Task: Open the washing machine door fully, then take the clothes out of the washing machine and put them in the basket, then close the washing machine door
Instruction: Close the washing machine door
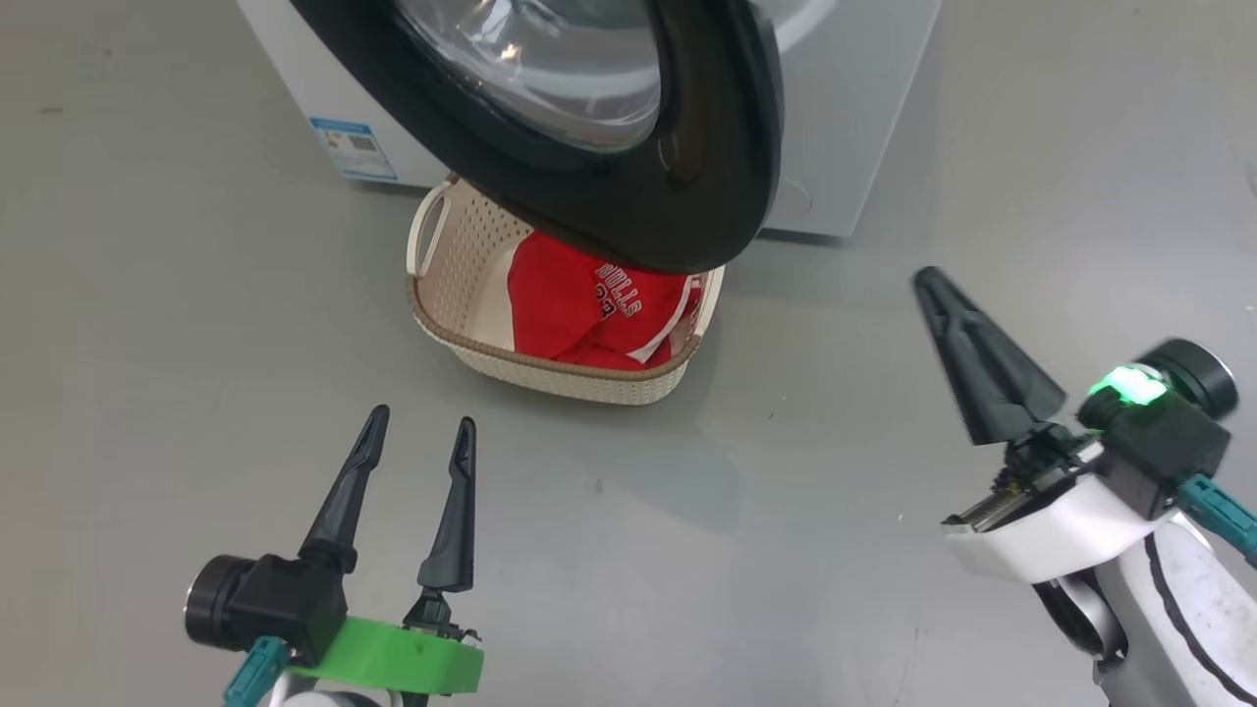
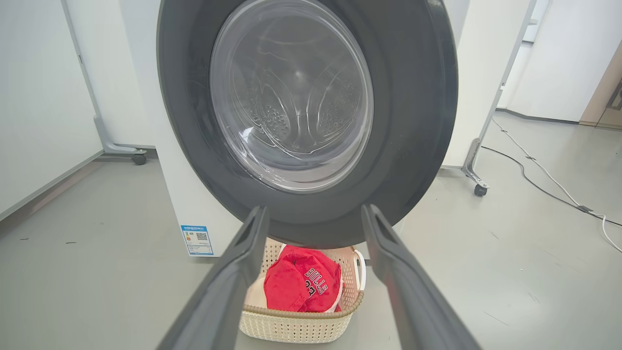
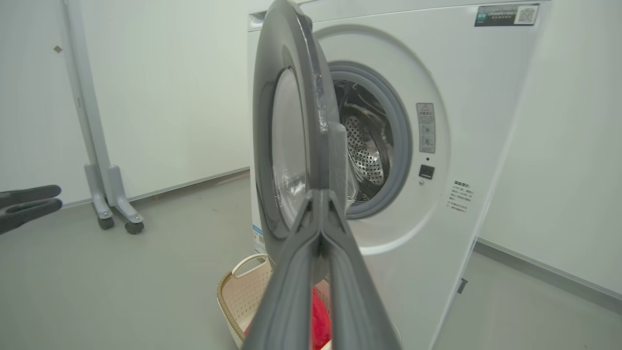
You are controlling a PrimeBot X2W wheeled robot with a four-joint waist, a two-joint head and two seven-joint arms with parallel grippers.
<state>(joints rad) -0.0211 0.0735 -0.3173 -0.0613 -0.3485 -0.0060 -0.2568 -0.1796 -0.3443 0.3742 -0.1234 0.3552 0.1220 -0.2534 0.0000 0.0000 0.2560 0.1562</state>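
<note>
The washing machine door (image 1: 628, 147) stands swung out over the basket (image 1: 462, 236), its black rim and clear glass bowl (image 2: 291, 92) facing me. Red clothes (image 1: 579, 309) marked "BULLS" lie in the cream basket (image 2: 301, 321) below the door. The white washing machine (image 3: 437, 146) has its steel drum (image 3: 362, 155) exposed. My left gripper (image 1: 420, 420) is open, low at the front left, short of the basket. My right gripper (image 1: 928, 280) is shut with nothing in it, right of the door's edge (image 3: 316, 97), fingers (image 3: 318, 214) pressed together.
Grey floor surrounds the washer. A white panel on castor feet (image 3: 114, 214) stands at the wall beside the machine. Another castor foot (image 2: 478, 187) and a cable (image 2: 549, 180) lie on the floor to one side. A blue energy label (image 1: 354, 147) marks the washer's lower corner.
</note>
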